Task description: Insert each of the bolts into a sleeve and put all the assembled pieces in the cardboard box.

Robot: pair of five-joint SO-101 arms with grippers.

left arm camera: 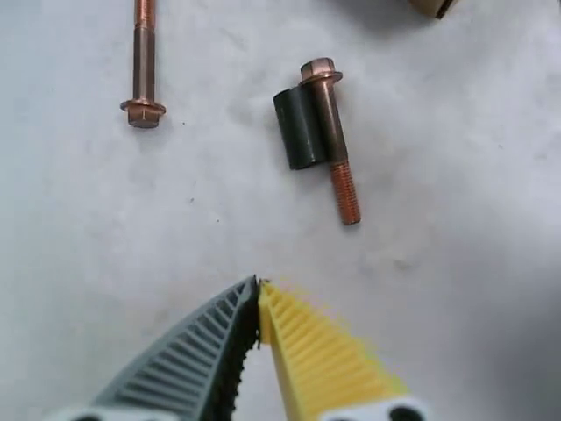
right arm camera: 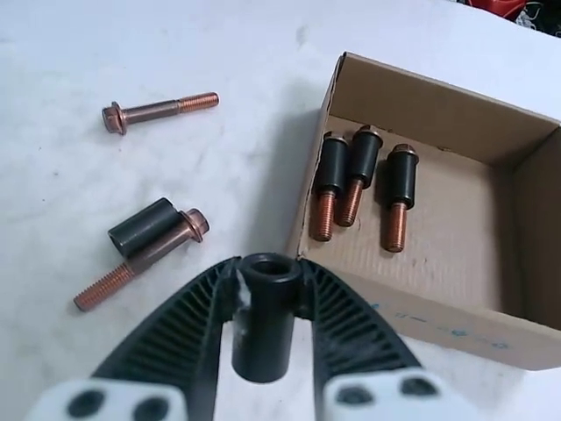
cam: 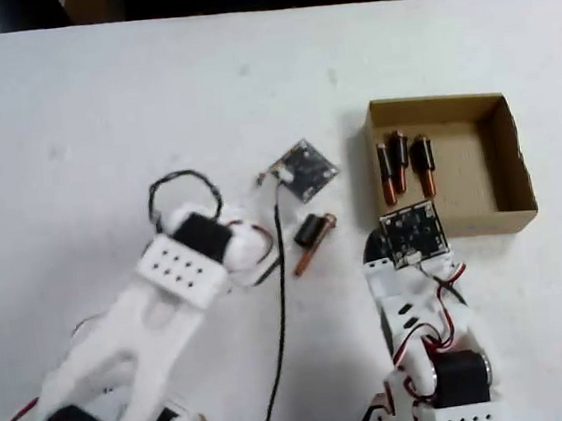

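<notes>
My right gripper [right arm camera: 265,274] is shut on a black sleeve [right arm camera: 261,338], held upright just in front of the cardboard box [right arm camera: 421,101]. Three bolts in sleeves [right arm camera: 359,171] lie in the box [cam: 505,162]. On the table a black sleeve [left arm camera: 298,130] lies against a copper bolt [left arm camera: 335,145], side by side. A second bare bolt [left arm camera: 143,61] lies farther off, also seen as the loose bolt [right arm camera: 158,109]. My left gripper [left arm camera: 259,288] is shut and empty, a short way from the sleeve-and-bolt pair [cam: 312,237].
The small circuit board [cam: 303,170] with a black cable [cam: 280,311] is my left arm's wrist camera. Open tabletop stretches to the left and behind the box.
</notes>
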